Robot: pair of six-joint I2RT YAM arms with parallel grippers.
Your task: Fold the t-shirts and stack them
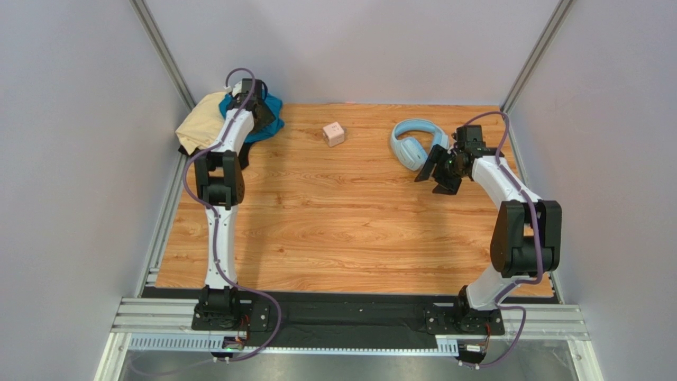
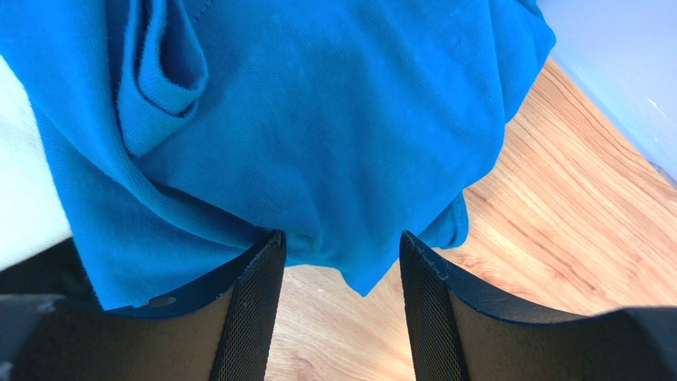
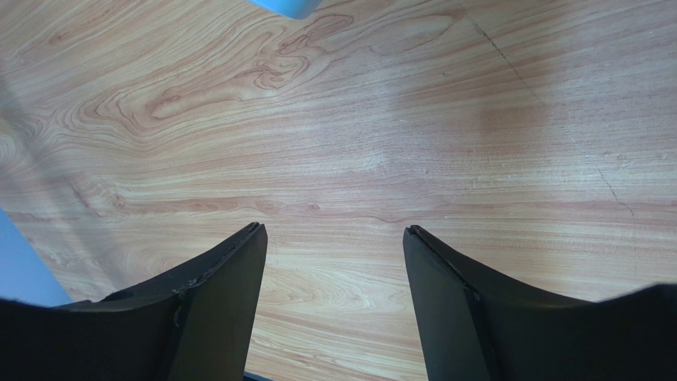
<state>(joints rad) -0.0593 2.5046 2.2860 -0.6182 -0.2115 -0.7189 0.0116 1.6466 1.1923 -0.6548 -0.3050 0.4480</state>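
Grey walls box in a wood-grain desk point(image 1: 357, 230), and all the laundry is jammed into the far left corner. Teal shirt point(image 1: 271, 117) sits crumpled on top, just beside the tan shirt point(image 1: 199, 123), which sprawls toward the left wall and touches it. A dark sliver at the tan one's near edge might be the black shirt point(image 1: 181, 148), honestly can't tell from here.

Left arm point(image 1: 218, 198) is stretched all the way out to that pile. From its wrist cam, the left fingers point(image 2: 250, 309) are spread apart, nothing clamped. The teal shirt fills most of that view, with a hanging fold of it dipping into the gap between the tips and brushing the left-hand one.

Right arm point(image 1: 508, 206) is over on the right side, well apart from the shirts. Right fingers point(image 3: 214, 302) are spread wide too, pointing down at bare wood, holding nothing. Blue headphones point(image 1: 413, 143) lie just beside them, and a pink cube point(image 1: 334, 133) sits mid-desk near the back.
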